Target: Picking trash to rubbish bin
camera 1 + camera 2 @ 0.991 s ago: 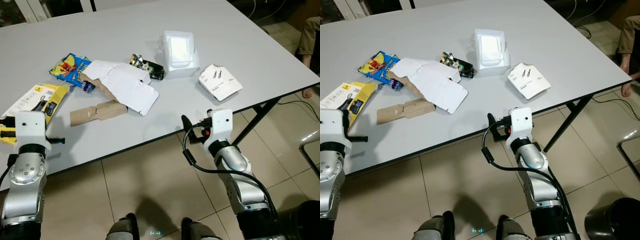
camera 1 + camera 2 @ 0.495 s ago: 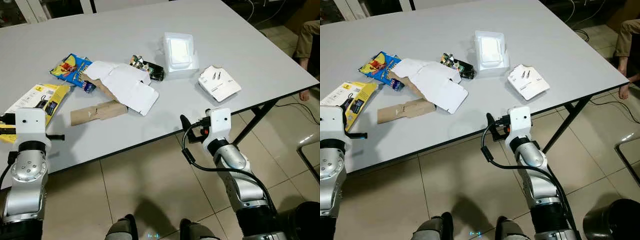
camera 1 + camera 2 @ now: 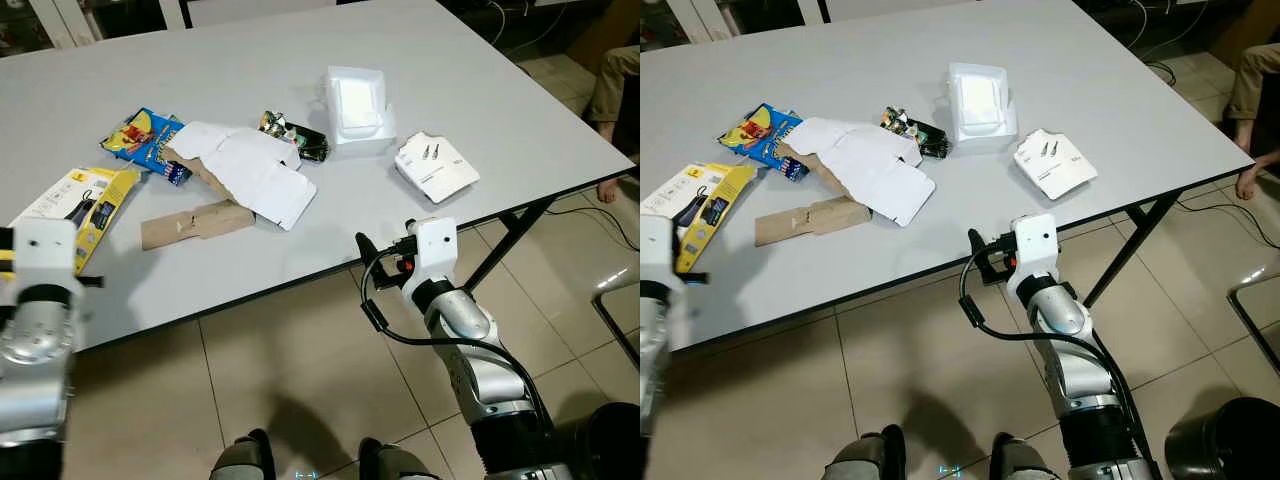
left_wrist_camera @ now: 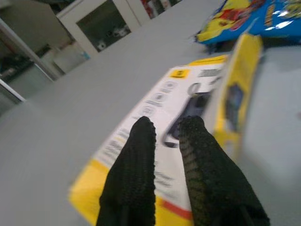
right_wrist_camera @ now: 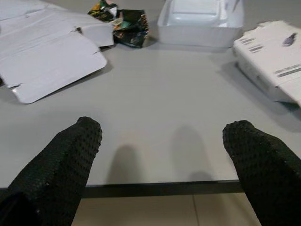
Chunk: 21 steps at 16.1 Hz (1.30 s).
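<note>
We're standing at the near edge of a big grey table (image 3: 480,110), with tiled floor (image 3: 290,380) open beneath us and off to the right, where the table's dark legs (image 3: 500,250) angle down. At the lower right corner of the right eye view sits the dark rubbish bin (image 3: 1225,445), well apart from the table. The trash lies across the table's middle and left: a flattened white carton (image 3: 255,170) overlapping a brown cardboard strip (image 3: 195,222), a white plastic tray (image 3: 357,105) further back, a white instruction packet (image 3: 436,167) near the right front edge, a yellow blister pack (image 3: 85,200) at the left, a blue-and-yellow snack bag (image 3: 145,135) behind it, and a small dark crumpled wrapper (image 3: 297,138) between carton and tray. A bare stretch of tabletop runs along the front edge between the cardboard and the packet. Our right gripper (image 5: 164,160) hangs just off that front edge, fingers (image 5: 61,160) spread wide and holding nothing. Our left gripper (image 4: 167,129) hovers over the yellow blister pack at the table's left end, its fingers (image 4: 136,160) drawn almost together, gripping nothing. A person's leg (image 3: 615,75) shows at the far right.
</note>
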### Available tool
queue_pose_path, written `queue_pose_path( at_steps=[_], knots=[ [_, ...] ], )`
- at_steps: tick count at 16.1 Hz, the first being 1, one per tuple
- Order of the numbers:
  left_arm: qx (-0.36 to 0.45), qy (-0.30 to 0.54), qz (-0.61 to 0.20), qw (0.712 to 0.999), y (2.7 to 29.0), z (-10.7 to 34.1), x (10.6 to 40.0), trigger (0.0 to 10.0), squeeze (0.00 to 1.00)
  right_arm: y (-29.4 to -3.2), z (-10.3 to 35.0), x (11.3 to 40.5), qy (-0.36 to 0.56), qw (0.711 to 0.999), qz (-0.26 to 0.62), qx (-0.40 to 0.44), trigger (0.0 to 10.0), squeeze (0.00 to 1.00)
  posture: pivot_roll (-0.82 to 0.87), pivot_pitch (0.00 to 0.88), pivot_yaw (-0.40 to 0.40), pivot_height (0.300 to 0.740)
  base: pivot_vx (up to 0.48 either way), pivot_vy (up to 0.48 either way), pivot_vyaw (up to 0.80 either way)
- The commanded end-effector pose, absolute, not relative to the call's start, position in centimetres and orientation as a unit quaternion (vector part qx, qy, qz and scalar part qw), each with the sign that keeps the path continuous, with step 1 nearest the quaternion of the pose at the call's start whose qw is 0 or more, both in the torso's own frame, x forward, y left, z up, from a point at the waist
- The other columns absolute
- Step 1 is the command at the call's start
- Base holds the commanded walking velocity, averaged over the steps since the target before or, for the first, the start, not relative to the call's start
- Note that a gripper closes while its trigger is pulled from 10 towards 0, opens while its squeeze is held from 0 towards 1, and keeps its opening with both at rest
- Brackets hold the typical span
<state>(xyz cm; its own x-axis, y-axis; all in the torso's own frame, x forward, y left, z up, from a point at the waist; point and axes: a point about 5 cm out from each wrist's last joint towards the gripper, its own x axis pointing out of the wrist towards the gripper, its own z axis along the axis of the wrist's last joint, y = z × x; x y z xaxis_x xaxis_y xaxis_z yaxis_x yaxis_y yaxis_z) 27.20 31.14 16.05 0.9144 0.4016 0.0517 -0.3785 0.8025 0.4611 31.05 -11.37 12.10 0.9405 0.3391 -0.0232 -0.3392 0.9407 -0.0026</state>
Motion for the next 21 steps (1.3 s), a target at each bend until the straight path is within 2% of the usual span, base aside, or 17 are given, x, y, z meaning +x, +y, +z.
queue_pose_path(
  at_steps=[1, 7, 14, 19, 21],
  knots=[
    [0.250, 0.036, 0.210, 0.944, 31.8, 16.2, 27.1, 10.0, 1.00, -11.2, 11.9, 30.6, 0.015, 0.983, 0.180, 0.004, 10.0, 0.00, -0.02, 0.187, 0.016, 0.740, 0.000, 0.000, 0.00],
    [0.247, 0.094, 0.181, 0.947, 32.7, 15.2, 27.5, 10.0, 1.00, -8.5, 12.4, 28.8, 0.025, 0.951, 0.301, 0.065, 10.0, 0.00, -0.03, 0.195, 0.025, 0.740, 0.000, 0.000, 0.00],
    [0.245, 0.146, 0.158, 0.945, 33.2, 13.6, 27.7, 10.0, 1.00, -8.7, 12.5, 28.3, 0.033, 0.948, 0.308, 0.067, 10.0, 0.00, -0.03, 0.201, 0.028, 0.740, 0.000, 0.000, 0.00],
    [0.241, 0.139, 0.154, 0.948, 33.2, 14.2, 28.0, 10.0, 1.00, -8.7, 12.5, 28.2, 0.033, 0.948, 0.308, 0.068, 10.0, 0.00, -0.04, 0.204, 0.032, 0.740, 0.000, 0.000, 0.00],
    [0.258, 0.069, 0.163, 0.950, 32.3, 17.6, 29.1, 10.0, 1.00, -8.6, 12.6, 28.3, 0.032, 0.949, 0.307, 0.067, 10.0, 0.00, -0.03, 0.201, 0.030, 0.740, 0.000, 0.000, 0.00]
  ],
)
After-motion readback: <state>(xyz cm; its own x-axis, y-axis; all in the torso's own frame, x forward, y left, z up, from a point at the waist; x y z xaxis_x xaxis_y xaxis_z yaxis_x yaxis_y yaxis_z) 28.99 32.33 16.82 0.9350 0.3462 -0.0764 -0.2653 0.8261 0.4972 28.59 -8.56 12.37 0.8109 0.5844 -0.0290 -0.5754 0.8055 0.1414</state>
